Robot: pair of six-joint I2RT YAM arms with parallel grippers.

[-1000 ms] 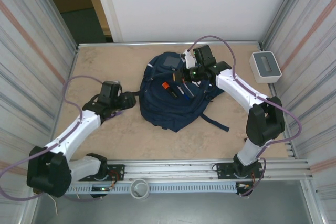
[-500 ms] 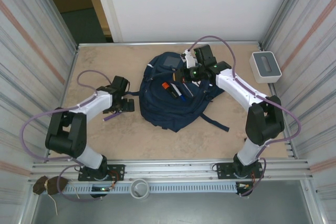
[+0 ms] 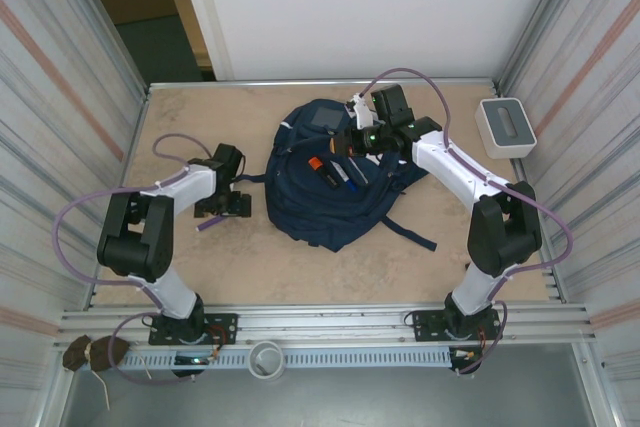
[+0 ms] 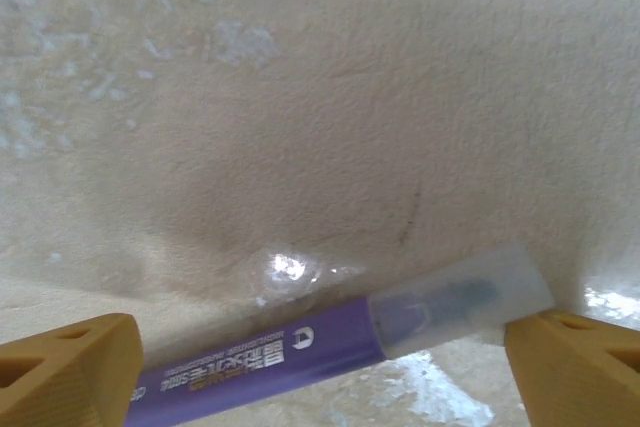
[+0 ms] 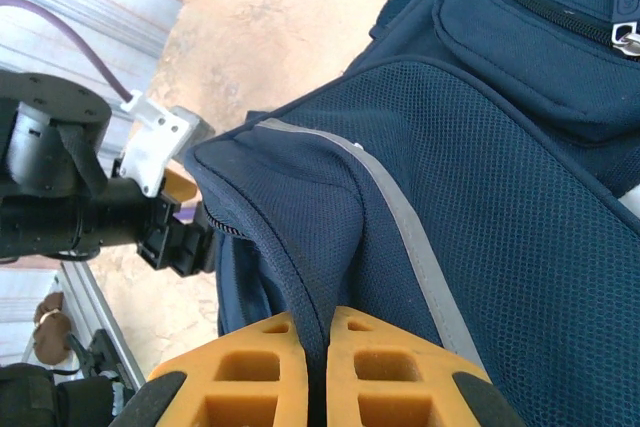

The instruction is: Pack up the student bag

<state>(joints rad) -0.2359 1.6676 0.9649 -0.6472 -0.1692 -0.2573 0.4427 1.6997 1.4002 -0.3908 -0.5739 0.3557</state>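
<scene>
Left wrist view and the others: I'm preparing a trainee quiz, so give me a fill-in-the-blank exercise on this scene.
The pen lying on the table between the open left tool's fingers is ____.
The right tool pinches the student bag's fabric, jaws ____.
The white-grey box sits at the table's far ____ corner.
Missing: purple; shut; right.

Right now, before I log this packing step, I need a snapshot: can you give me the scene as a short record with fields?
Left gripper: open, straddling the purple marker
Purple marker: lying on the table, clear cap on, not gripped
Right gripper: shut on a fold of the student bag
Student bag: mid-table, pens showing on top
White-grey box: far right side of the table
</scene>
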